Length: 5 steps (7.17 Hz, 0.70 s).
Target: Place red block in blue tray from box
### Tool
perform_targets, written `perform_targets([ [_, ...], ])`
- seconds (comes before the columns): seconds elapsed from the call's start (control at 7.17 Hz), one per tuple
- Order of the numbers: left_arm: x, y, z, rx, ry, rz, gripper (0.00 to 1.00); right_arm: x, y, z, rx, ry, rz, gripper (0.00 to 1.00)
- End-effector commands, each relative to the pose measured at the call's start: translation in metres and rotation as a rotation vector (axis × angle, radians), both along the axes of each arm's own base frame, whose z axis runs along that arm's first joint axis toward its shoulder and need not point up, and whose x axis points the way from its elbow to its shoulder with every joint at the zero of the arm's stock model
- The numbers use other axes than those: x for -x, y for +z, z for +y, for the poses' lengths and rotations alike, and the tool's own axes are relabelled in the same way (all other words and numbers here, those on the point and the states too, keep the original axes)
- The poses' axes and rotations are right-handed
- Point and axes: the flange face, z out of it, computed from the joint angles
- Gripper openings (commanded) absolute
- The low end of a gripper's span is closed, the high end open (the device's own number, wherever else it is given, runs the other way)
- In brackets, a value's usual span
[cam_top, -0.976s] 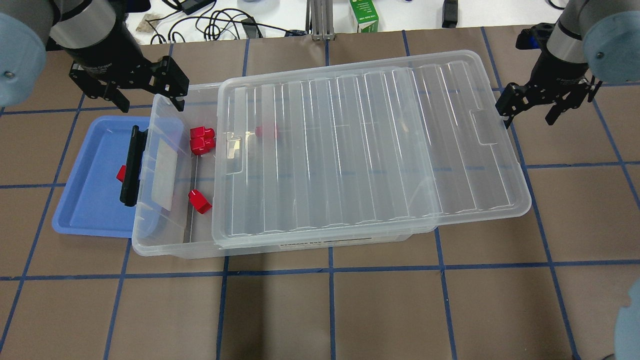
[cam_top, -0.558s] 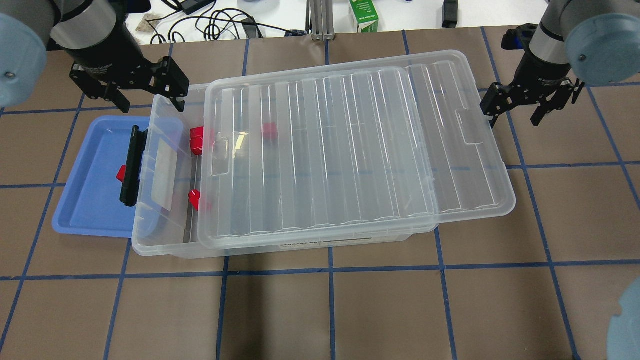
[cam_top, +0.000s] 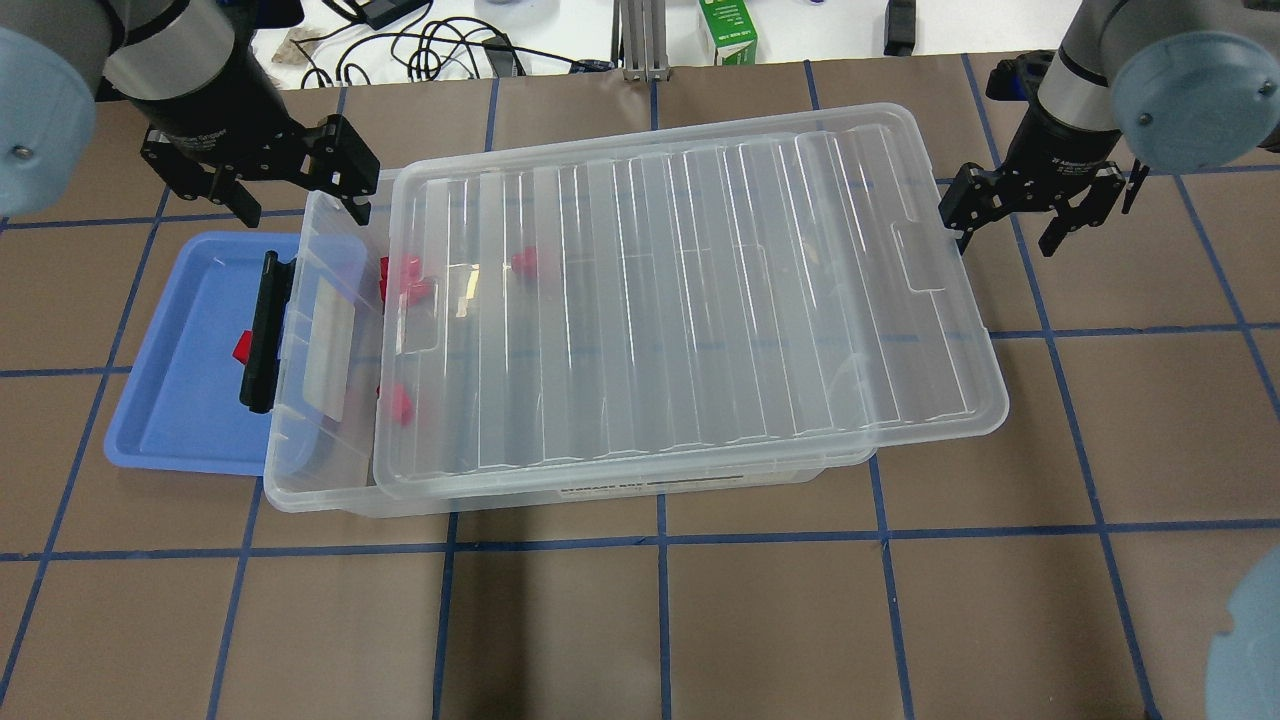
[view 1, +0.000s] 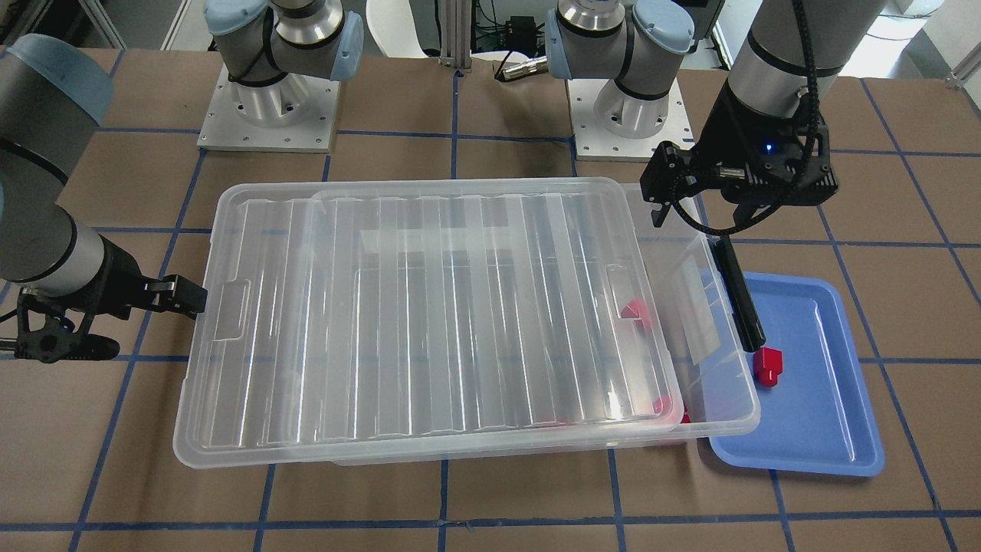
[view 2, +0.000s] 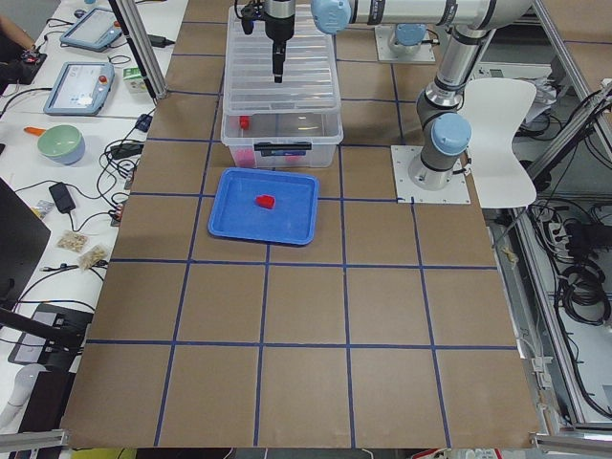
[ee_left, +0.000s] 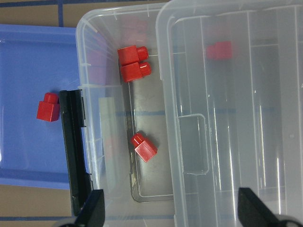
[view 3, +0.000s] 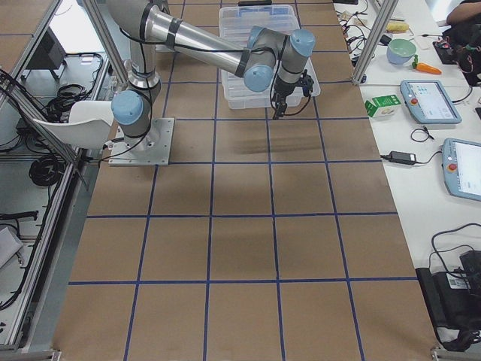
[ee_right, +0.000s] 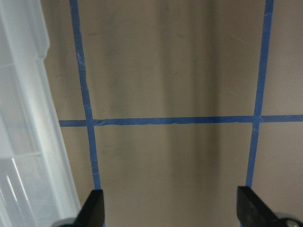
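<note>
Block [view 1: 768,363] lies in tray [view 1: 843,452]; left pincer [cam_top: 300,205] and right pincer [cam_top: 1010,236] gape empty. Likely next: sliding lid [cam_top: 680,300] shut.

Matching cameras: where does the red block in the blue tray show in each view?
Front-facing: red block at right.
Overhead: block at left, partly behind black latch.
Exterior left: block left of centre.
Exterior right: not visible.
Left wrist: block at left.
Right wrist: not in it.
Shared landmark: that latch beside it.
</note>
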Motion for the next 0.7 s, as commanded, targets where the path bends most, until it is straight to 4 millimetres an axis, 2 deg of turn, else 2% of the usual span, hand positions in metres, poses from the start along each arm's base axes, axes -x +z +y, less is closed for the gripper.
perform_targets([
  [0.0,0.000,0.000,0.000,0.001,0.000,0.000,1.00,-0.017,-0.002,0.000,-0.004,-0.023,0.004,1.00],
  [0.14,0.000,0.000,0.000,0.001,0.000,0.000,1.00,-0.028,-0.002,0.000,-0.003,-0.022,0.006,1.00],
  [0.56,0.000,-0.002,0.000,-0.004,0.000,0.000,1.00,-0.034,-0.002,0.000,0.001,-0.042,-0.021,1.00],
])
